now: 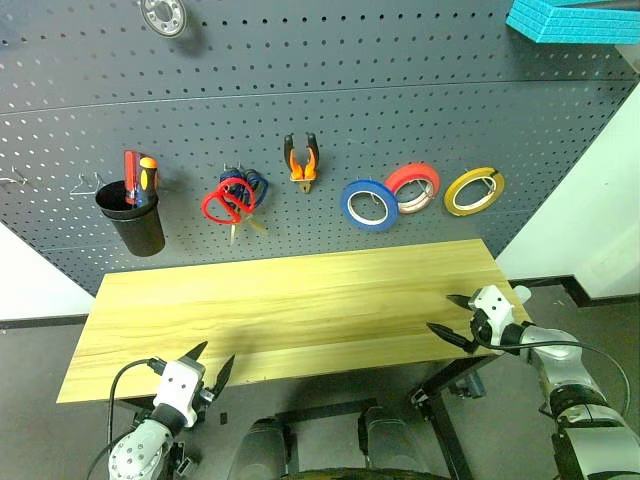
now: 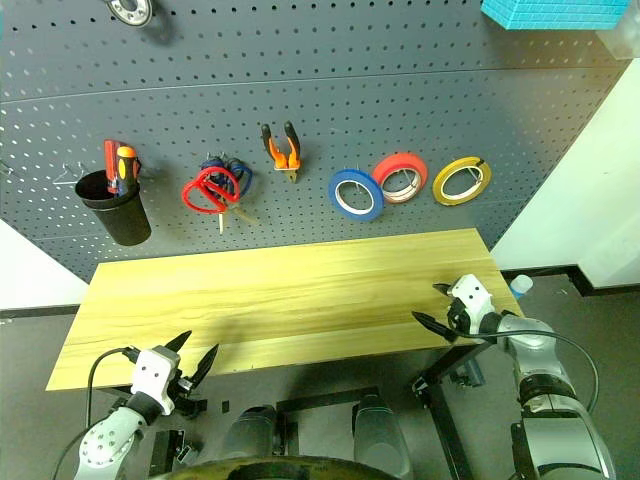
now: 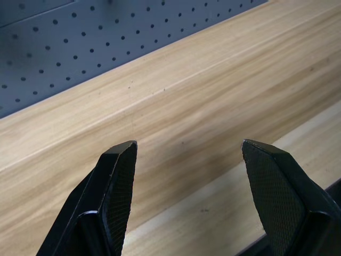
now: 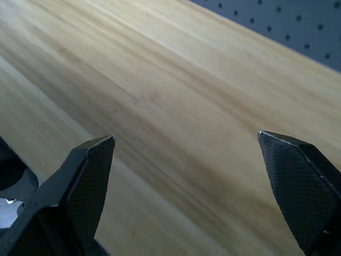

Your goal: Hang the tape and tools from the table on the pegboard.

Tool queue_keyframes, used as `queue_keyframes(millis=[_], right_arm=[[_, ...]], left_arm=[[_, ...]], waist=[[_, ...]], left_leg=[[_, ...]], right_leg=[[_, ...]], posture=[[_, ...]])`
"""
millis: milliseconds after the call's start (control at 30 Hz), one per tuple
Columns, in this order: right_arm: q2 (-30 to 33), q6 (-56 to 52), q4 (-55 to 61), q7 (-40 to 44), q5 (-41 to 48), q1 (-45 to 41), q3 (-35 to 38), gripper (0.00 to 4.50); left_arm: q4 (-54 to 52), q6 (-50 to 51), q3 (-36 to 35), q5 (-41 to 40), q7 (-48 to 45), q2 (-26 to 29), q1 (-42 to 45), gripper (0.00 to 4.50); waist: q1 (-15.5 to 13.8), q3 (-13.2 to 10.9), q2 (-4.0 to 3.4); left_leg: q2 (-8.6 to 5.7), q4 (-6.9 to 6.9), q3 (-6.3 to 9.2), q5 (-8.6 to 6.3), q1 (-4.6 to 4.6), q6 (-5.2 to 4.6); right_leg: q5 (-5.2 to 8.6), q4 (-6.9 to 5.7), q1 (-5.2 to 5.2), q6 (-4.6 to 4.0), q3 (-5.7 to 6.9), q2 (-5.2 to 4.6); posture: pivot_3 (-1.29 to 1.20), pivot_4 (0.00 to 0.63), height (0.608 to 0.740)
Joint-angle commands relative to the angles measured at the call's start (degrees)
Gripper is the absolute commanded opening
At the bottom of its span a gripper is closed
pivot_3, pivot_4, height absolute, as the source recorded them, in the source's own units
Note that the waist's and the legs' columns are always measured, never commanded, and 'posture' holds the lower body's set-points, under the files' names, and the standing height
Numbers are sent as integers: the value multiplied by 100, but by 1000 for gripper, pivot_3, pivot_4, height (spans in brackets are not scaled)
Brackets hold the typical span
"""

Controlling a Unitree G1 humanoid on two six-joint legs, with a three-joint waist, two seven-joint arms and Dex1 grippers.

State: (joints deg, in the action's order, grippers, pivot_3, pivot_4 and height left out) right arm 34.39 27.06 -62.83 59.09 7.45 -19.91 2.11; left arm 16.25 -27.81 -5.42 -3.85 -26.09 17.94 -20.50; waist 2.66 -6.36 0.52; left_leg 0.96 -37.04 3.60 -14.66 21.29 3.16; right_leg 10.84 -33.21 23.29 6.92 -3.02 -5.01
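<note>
Left hand [image 1: 211, 363] and right hand [image 1: 449, 317] low, fingers apart, empty.

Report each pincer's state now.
Left pincer: open, holding nothing.
Right pincer: open, holding nothing.

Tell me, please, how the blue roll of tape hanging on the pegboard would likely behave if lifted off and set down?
The blue tape looks small and hollow, so probably light. Being a ring, it would likely roll if set on edge. Its smooth side may be slightly slippery.
</note>
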Motion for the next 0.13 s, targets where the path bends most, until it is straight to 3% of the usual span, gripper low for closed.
queue_keyframes(millis=[33, 133], right_arm=[[20, 300, -236, -71, -57, -193, 143, 4500], [-98, 572, -206, -84, -48, 32, 160, 4500]], left_arm=[[-23, -94, 0, 23, 79, 3, 49, 3256], [26, -81, 18, 28, 85, 28, 112, 3256]], waist=[[12, 1, 0], [27, 1, -1]], left_leg=[[0, 0, 0, 0, 0, 0], [0, 0, 0, 0, -1, 0]], right_leg=[[0, 0, 0, 0, 0, 0], [0, 0, 0, 0, 0, 0]], posture=[[9, 53, 736], [4, 56, 736]])
